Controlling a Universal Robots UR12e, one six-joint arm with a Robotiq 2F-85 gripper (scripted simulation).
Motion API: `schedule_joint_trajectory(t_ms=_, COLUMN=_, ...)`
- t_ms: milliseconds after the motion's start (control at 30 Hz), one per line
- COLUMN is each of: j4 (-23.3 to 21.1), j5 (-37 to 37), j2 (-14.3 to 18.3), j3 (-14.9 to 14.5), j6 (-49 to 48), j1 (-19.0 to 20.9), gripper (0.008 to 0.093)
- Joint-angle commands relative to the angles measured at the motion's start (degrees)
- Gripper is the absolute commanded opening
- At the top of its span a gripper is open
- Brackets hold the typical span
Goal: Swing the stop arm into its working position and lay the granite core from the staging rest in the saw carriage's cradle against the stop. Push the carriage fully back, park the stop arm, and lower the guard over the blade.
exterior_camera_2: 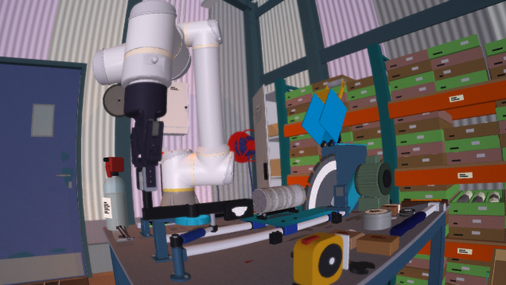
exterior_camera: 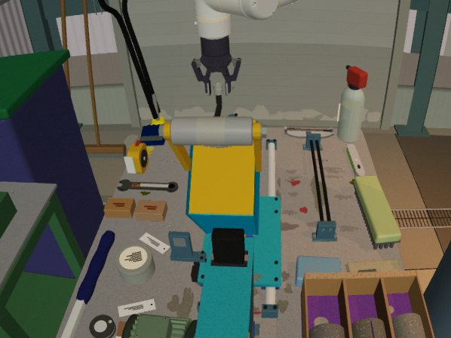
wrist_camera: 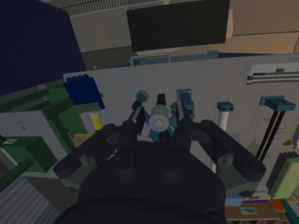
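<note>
The black stop arm (exterior_camera_2: 197,209) is mostly hidden behind the raised guard in the side camera; only its upright handle post (exterior_camera: 218,104) and pale knob (wrist_camera: 159,121) show. My gripper (exterior_camera: 217,89) stands open around that knob at the bench's far end, holding nothing. The grey granite core (exterior_camera: 210,130) lies across the teal carriage's cradle (exterior_camera_2: 278,217), close in front of the saw blade (exterior_camera_2: 321,184). The stop arm lies level along the rail side, its tip near the core's end. The blue guard (exterior_camera_2: 325,115) is raised above the blade.
Behind the work are the wall, a spray bottle (exterior_camera: 351,105) and black hoses (exterior_camera: 136,56). The empty staging rest (exterior_camera: 320,185) lies to the right, with a green brush (exterior_camera: 376,210). A tape measure (exterior_camera: 137,157), a wrench (exterior_camera: 147,185) and small boxes (exterior_camera: 135,209) lie to the left.
</note>
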Motion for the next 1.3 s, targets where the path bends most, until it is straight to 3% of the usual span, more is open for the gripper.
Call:
schedule_joint_trajectory(t_ms=0, j4=-0.02, j5=0.0, j2=-0.04, j3=-0.05, j6=0.0, j1=0.0, gripper=0.052)
schedule_joint_trajectory(t_ms=667, j4=6.11, j5=0.03, j2=-3.2, j3=-2.92, j6=-0.02, j1=-0.01, gripper=0.052)
schedule_joint_trajectory(t_ms=833, j4=11.02, j5=0.03, j2=-5.43, j3=-5.88, j6=-0.02, j1=-0.01, gripper=0.052)
schedule_joint_trajectory(t_ms=1267, j4=11.26, j5=0.03, j2=-5.43, j3=-5.87, j6=0.29, j1=-0.01, gripper=0.052)
